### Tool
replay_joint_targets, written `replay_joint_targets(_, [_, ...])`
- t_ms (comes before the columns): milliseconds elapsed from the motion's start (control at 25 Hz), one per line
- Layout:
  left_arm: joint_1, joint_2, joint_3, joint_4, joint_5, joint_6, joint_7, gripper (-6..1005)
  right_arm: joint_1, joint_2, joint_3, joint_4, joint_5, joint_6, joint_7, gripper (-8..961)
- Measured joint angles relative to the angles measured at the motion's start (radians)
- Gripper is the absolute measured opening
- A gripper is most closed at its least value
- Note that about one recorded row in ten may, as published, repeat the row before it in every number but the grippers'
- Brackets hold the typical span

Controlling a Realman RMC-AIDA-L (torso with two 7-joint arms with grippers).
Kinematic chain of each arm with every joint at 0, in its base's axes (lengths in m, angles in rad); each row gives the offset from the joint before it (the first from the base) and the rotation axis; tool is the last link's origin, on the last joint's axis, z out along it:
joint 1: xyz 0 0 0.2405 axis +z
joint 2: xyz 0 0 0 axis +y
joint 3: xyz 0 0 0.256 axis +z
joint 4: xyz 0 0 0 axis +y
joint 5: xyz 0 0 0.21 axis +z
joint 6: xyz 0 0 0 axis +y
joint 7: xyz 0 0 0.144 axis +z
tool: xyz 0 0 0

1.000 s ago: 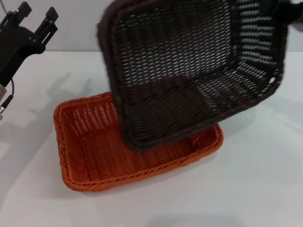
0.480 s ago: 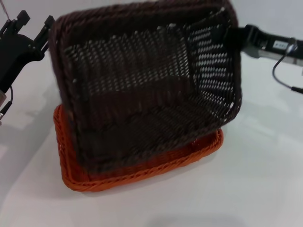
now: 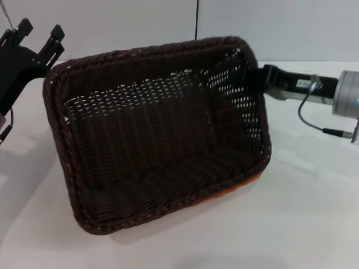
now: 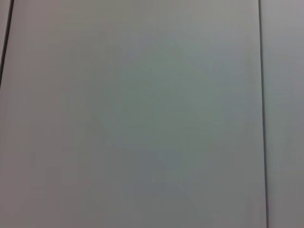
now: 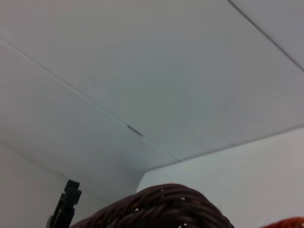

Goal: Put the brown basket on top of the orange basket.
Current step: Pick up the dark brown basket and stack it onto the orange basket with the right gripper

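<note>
While the right end effector point(image 3: 257, 78) grips the far right rim of the brown basket point(image 3: 157, 140), that basket sits tilted over the orange basket point(image 3: 255, 178), hiding all but an orange sliver at its right edge. Long axes look roughly aligned. The left end effector point(image 3: 38, 35) hangs open, idle beyond the brown basket's left corner.

No readable text; small white label on right arm point(image 3: 305, 85), print too small to read.
</note>
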Motion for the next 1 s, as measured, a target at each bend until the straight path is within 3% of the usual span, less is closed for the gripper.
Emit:
replay_joint_targets(360, [0.000,0.001,-0.032,-0.025,0.001,0.000,0.025,710,-0.041,-0.004,-0.028,-0.023,-0.056,0.003,0.068,158])
replay_joint_targets(1000, [-0.023,0.000,-0.045,-0.032,0.000,-0.001,0.021,711,-0.138,-0.009,-0.014,-0.332,-0.340,-0.077,0.281,151])
